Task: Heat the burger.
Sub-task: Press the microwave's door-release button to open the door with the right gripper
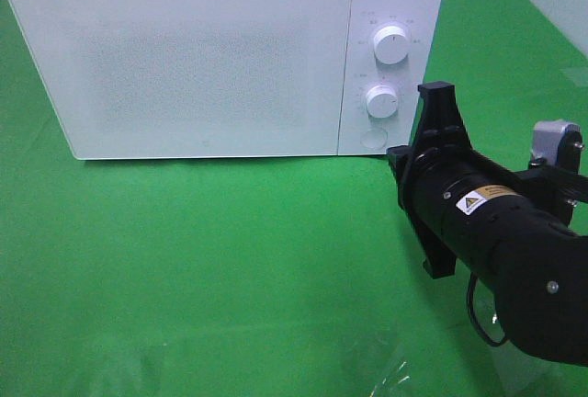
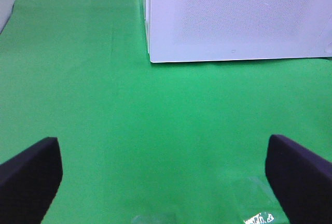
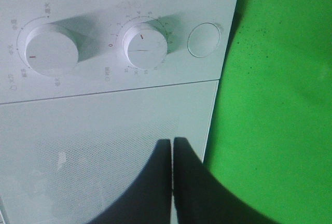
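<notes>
Green cloth [image 1: 230,259] bears microwave [image 1: 184,57]; left end effector [image 2: 165,177] spread, right end effector [image 3: 172,151] pressed together.

Bright, even light falls from overhead. In the high view the microwave [image 1: 211,57] is almost washed out, its dotted door faint, and it throws only a thin soft shadow onto the green cloth [image 1: 230,259] along its front edge. Close up, its knobs [image 3: 145,45] cast grey shadows across the panel. Well in front of the microwave, clear film [image 2: 254,216] glints white. The left gripper [image 2: 165,154] shows as blurred, soft-edged dark fingers [image 2: 31,175].
</notes>
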Controlling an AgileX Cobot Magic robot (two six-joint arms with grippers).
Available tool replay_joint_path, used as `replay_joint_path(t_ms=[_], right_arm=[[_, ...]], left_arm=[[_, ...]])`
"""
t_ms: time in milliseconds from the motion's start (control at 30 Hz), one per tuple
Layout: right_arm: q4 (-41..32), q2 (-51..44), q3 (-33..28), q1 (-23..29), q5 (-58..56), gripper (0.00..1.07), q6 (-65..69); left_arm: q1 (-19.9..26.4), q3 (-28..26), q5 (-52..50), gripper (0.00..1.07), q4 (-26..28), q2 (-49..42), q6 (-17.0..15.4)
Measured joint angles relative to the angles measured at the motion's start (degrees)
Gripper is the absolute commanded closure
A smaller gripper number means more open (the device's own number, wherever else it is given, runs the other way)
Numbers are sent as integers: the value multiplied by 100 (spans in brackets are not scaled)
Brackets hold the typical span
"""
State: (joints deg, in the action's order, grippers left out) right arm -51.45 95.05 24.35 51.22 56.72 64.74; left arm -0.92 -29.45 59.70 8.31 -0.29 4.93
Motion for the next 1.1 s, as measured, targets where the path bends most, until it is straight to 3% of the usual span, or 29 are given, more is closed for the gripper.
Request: replay_joint_path(t_ms=[400, 633, 767, 1100], right_arm=[[23, 241, 11, -166, 23, 107, 367], [235, 791, 344, -223, 6, 107, 859], [802, 1180, 733, -682, -321, 107, 1169], [1226, 1570, 1266, -1255, -636, 107, 1301]], left_arm=[[0, 0, 0, 6, 0, 0, 0], [0, 0, 0, 6, 0, 0, 0], [0, 0, 0, 6, 0, 0, 0], [0, 0, 0, 6, 0, 0, 0]])
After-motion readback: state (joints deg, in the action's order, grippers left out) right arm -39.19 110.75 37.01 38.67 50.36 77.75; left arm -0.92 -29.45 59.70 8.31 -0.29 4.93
